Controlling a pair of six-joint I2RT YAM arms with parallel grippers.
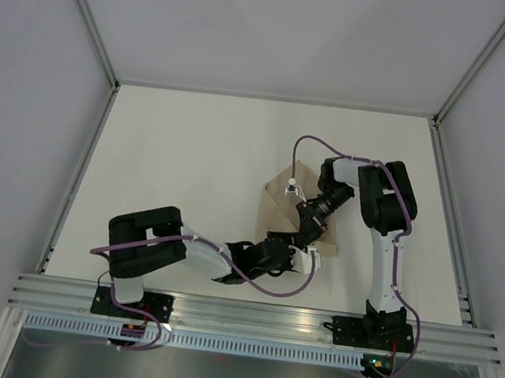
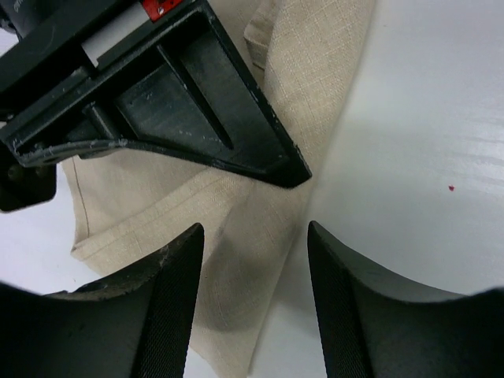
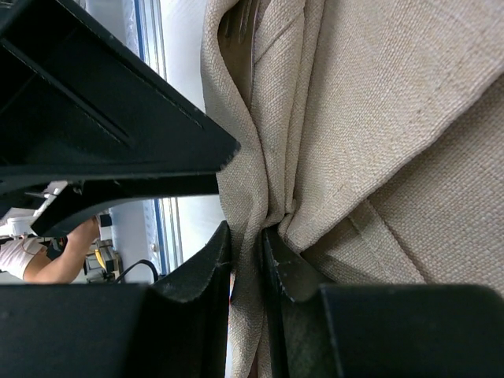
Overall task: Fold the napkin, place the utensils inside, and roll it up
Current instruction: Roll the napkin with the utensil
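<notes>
The tan napkin (image 1: 280, 202) lies folded and bunched near the table's middle. My right gripper (image 3: 246, 234) is shut on a gathered fold of the napkin (image 3: 378, 118), the cloth pinched tightly between its jaws. My left gripper (image 2: 254, 228) hovers open just in front of it. The napkin's (image 2: 236, 252) near edge lies on the table under the gap, touching neither finger. In the top view the left gripper (image 1: 295, 254) sits right beside the right gripper (image 1: 308, 222). The utensils are hidden.
The right gripper's black body (image 2: 181, 94) fills the upper left of the left wrist view, close above the left fingers. White table (image 1: 182, 162) surrounds the napkin. Enclosure walls stand on three sides, and a metal rail (image 1: 255, 317) runs along the near edge.
</notes>
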